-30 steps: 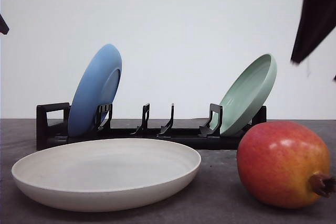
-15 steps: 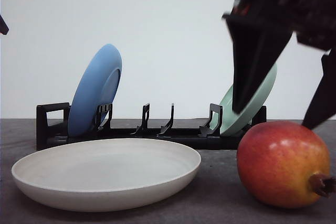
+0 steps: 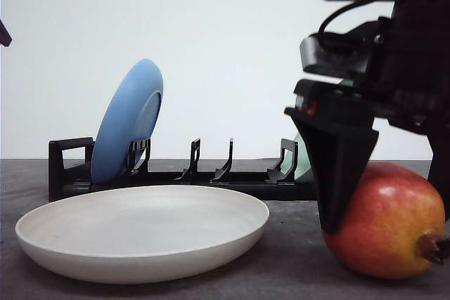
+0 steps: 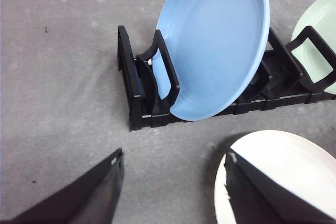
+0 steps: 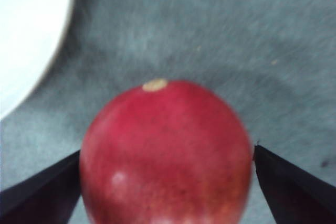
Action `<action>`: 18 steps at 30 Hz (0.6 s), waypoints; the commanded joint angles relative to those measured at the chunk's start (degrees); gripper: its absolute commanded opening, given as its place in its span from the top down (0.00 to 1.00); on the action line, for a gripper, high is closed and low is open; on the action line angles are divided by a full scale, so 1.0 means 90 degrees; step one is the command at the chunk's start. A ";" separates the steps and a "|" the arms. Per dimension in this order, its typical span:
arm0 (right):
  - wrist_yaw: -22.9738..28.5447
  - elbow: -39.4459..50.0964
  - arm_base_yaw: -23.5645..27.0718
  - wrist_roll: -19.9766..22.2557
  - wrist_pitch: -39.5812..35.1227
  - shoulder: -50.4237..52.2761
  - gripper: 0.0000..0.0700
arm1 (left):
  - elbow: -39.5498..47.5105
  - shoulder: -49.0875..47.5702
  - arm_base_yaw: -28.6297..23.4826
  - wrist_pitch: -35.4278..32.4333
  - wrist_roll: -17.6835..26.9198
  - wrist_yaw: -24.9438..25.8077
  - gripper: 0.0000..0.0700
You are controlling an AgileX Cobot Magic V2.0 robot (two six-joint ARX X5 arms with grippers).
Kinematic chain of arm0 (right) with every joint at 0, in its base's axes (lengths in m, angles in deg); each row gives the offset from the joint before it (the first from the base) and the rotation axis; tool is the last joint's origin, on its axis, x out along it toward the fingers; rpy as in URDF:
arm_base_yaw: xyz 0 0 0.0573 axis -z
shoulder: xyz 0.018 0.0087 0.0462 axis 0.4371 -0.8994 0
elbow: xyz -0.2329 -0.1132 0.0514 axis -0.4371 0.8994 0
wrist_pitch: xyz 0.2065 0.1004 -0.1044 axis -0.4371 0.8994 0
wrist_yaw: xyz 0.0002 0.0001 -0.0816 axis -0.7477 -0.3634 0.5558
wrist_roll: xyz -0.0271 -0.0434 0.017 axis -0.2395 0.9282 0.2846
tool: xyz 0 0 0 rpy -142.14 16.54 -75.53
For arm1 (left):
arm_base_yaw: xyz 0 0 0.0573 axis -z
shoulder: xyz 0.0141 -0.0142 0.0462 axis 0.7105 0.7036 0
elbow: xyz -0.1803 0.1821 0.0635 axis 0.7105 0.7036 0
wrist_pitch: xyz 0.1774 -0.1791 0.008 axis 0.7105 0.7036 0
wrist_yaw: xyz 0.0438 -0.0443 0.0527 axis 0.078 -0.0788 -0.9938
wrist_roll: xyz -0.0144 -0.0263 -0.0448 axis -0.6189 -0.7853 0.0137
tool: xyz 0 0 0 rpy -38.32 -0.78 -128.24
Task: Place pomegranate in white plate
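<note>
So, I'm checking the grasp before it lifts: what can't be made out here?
- Front view: right gripper hides most of the pale green plate.
- Right wrist view: blurred; finger contact with the pomegranate unclear.
- Left wrist view: frame edge crops the white plate.

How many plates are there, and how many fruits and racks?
Plates: 3: white plate, blue plate, pale green plate
Fruits: 1: pomegranate
Racks: 1: black rack
Total: 5
</note>
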 commanded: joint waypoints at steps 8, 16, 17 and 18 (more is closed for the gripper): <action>-0.0528 -0.0134 -0.0061 0.0114 0.0037 -0.0091 0.35 | -0.0049 0.0039 0.0005 -0.0063 -0.0024 -0.0015 0.49; -0.0937 -0.0723 -0.0121 0.0666 0.0425 -0.0174 0.35 | -0.0049 0.0046 0.0005 -0.0062 -0.0027 -0.0015 0.49; -0.0934 -0.0855 -0.0121 0.0745 0.0499 -0.0225 0.35 | -0.0049 0.0046 0.0005 -0.0059 -0.0027 -0.0015 0.49; -0.0934 -0.0984 -0.0127 0.0808 0.0547 -0.0277 0.35 | -0.0049 0.0049 0.0005 -0.0061 -0.0027 -0.0015 0.49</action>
